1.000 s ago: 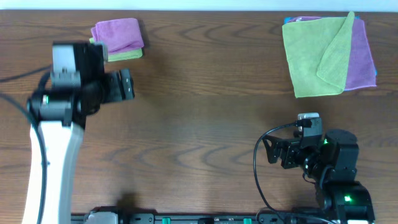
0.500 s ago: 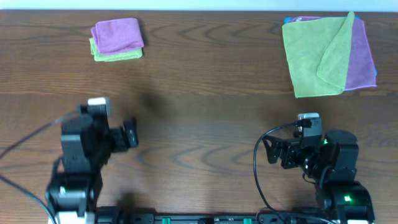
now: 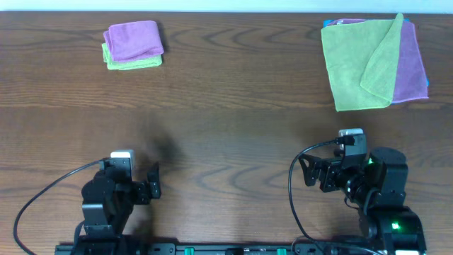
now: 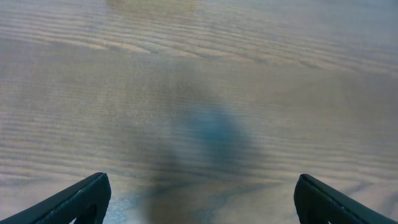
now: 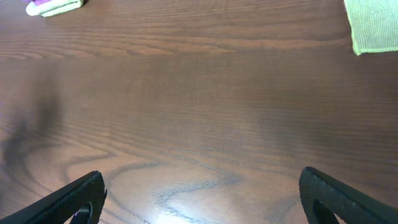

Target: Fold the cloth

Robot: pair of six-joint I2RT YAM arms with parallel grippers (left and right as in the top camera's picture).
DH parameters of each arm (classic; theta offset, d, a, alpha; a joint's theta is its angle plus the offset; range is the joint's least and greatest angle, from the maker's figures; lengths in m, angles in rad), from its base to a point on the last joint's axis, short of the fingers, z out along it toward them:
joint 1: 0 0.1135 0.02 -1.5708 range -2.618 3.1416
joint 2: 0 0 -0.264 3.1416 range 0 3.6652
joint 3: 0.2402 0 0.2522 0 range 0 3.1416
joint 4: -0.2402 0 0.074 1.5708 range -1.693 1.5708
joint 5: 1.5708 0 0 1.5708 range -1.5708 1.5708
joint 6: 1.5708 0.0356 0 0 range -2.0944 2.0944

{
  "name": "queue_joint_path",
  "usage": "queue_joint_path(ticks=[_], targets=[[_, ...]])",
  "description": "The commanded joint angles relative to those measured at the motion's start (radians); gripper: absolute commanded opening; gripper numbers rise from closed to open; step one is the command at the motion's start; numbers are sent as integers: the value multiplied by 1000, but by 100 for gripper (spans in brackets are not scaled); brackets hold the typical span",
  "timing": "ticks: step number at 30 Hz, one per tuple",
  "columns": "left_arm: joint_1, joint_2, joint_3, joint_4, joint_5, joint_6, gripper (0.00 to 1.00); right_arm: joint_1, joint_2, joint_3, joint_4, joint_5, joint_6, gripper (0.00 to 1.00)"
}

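Overhead, the green cloth (image 3: 354, 67) looks soft, light and limp, best pinched at a loose corner; left pincer (image 3: 153, 181) and right pincer (image 3: 309, 173) both gape wide, empty.

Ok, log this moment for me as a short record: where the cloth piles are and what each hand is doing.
folded pile: small purple cloth on a small green cloth, far left of the table
unfolded pile: large green cloth, one corner flopped over, on a large purple cloth, far right
left hand: open, empty, near edge, apart from both piles
right hand: open, empty, near edge
fold status: right pile not yet folded
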Motion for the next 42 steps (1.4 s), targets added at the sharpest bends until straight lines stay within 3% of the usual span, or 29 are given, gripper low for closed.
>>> queue_joint_path(ticks=[1, 12, 42], targets=[[1, -51, -23, -25, -9, 93, 95, -9, -3, -3, -1, 3, 12, 99], [1, -161, -27, -155, -136, 102, 95, -9, -3, -3, -1, 3, 12, 99], [1, -272, -106, -235, -153, 127, 95, -9, -3, -3, -1, 3, 12, 99]])
